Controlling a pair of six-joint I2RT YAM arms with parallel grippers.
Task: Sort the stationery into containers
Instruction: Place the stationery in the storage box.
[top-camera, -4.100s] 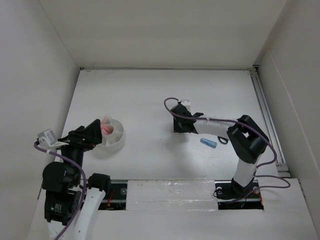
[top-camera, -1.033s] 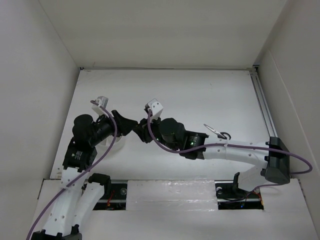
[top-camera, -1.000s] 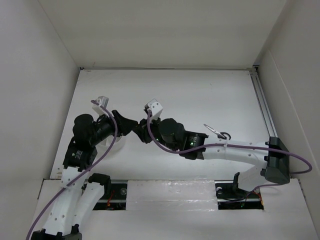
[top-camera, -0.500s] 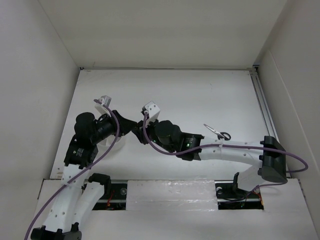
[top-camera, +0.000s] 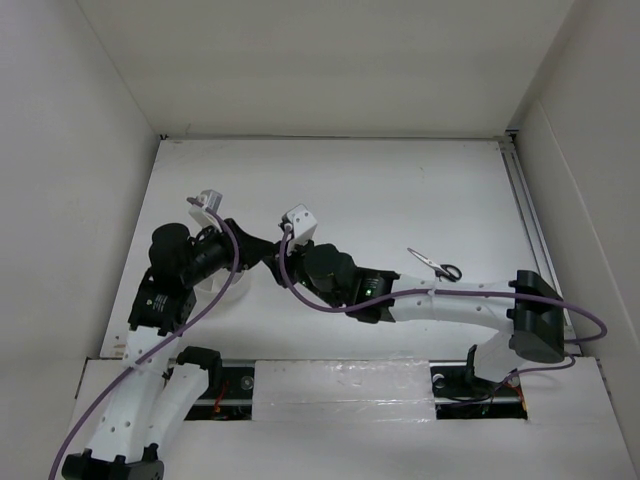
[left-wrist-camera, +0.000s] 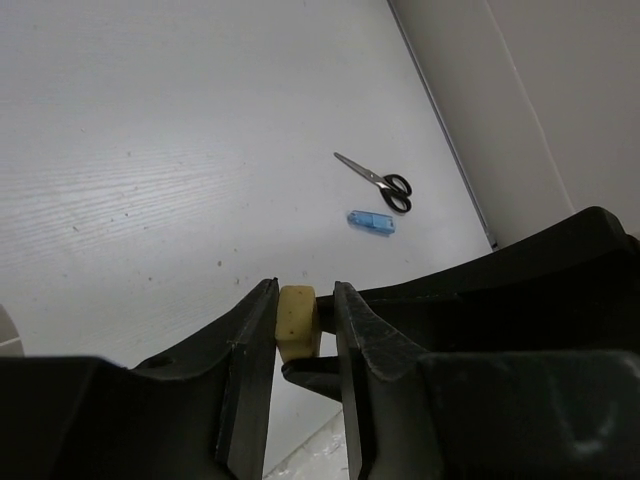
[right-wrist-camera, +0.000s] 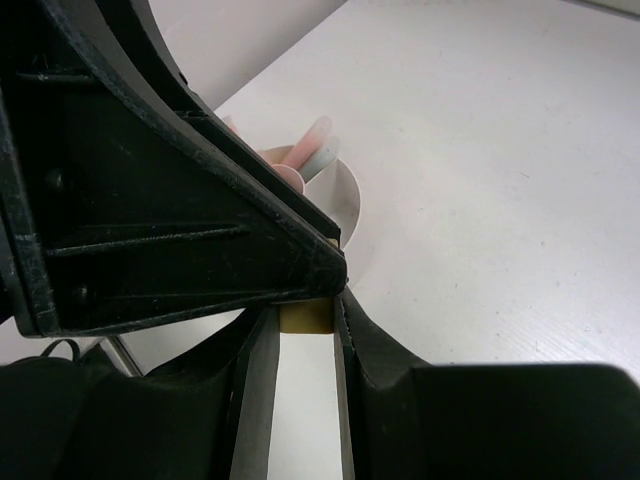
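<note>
Yellow block (left-wrist-camera: 297, 322), singly gripped.
Left claw (left-wrist-camera: 303, 302) and right claw (right-wrist-camera: 305, 320) meet tip to tip, the right pinching it, the left still closing.

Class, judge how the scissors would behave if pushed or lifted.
The scissors lie flat and closed on the table, so they would probably slide or pivot rather than roll. Their thin blades look stiff, yet the low profile likely makes them awkward to pinch.

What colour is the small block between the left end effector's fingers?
The small block is pale yellow; the left wrist view shows it best.
</note>
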